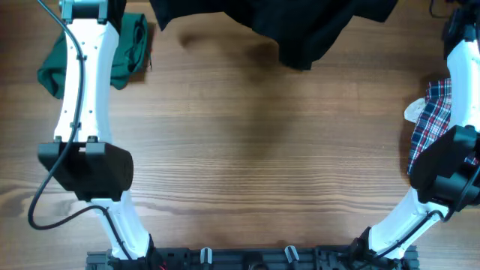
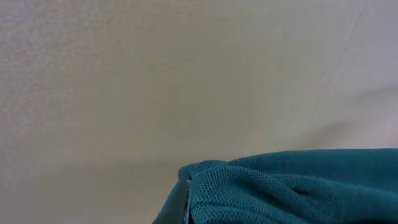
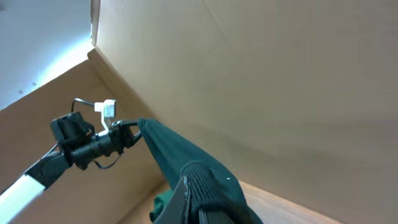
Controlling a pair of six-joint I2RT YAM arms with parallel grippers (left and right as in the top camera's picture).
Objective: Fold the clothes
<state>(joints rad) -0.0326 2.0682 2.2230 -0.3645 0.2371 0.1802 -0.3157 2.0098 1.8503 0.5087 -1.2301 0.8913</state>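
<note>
The left gripper [image 3: 126, 132], seen from the right wrist, stands raised well above the wooden desk [image 1: 247, 165]. Its black fingers are pinched together on one corner of a teal knitted fabric garment [image 3: 177, 155]. From that corner the garment runs as a taut, narrow band straight toward the right wrist camera, where it widens and drapes over the bottom of that view. The right gripper sits under this drape, shut, and most likely has hold of the cloth.

The left wrist view shows only a bunched fold of the same teal knit along its lower edge, with a plain pale wall behind it. The gripper's own fingers are covered there.

From overhead, a crumpled green cloth heap [image 1: 127, 45] lies at the far left corner of the desk, partly under the white left arm [image 1: 82, 97]. A large dark, nearly black cloth [image 1: 300, 30] hangs into the top middle of that view, between the two arms. Whether it is the teal garment in shadow cannot be told. A red, white and blue checked cloth [image 1: 431, 120] lies at the right edge, just beside the black-and-white right arm [image 1: 450, 161].
</note>
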